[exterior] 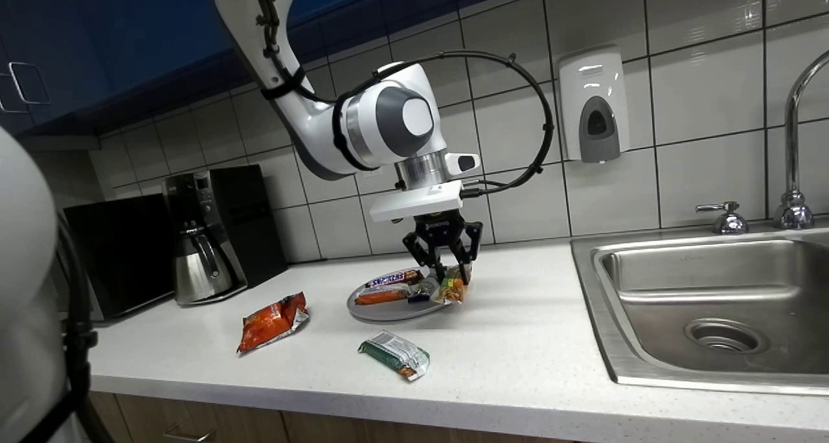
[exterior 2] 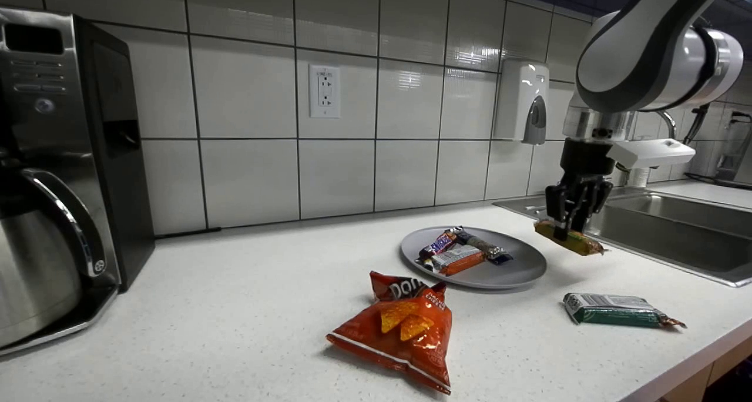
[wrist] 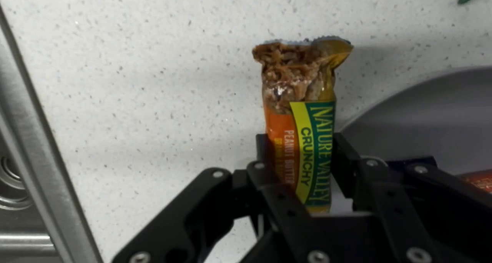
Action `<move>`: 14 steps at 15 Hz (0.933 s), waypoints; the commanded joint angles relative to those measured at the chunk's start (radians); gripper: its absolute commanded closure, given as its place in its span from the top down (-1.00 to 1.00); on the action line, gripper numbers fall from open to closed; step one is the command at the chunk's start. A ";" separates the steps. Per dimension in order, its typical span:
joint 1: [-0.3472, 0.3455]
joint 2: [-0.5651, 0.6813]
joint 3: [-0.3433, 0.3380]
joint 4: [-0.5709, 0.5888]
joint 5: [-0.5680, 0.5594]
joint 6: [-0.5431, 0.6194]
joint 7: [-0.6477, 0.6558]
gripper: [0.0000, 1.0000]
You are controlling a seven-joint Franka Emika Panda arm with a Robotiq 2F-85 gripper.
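Pinching partly hidden granola bar (wrist: 300, 128).

Along the pale tiled wall (exterior 2: 247, 90) you had a boxy black-and-steel coffee maker (exterior 2: 117, 173) with a rounded steel carafe (exterior 2: 38, 272), a white rectangular outlet (exterior 2: 325, 91), a white-and-grey plastic soap dispenser (exterior 2: 520, 102), and a curved chrome faucet (exterior: 791, 145) behind a rectangular stainless-steel sink (exterior: 706, 268).
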 commanded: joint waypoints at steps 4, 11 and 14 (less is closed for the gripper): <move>0.007 0.047 0.032 0.103 0.049 -0.023 -0.004 -0.68; 0.000 0.149 0.058 0.210 0.104 -0.028 -0.011 -0.68; -0.004 0.192 0.077 0.248 0.126 -0.036 -0.024 -0.68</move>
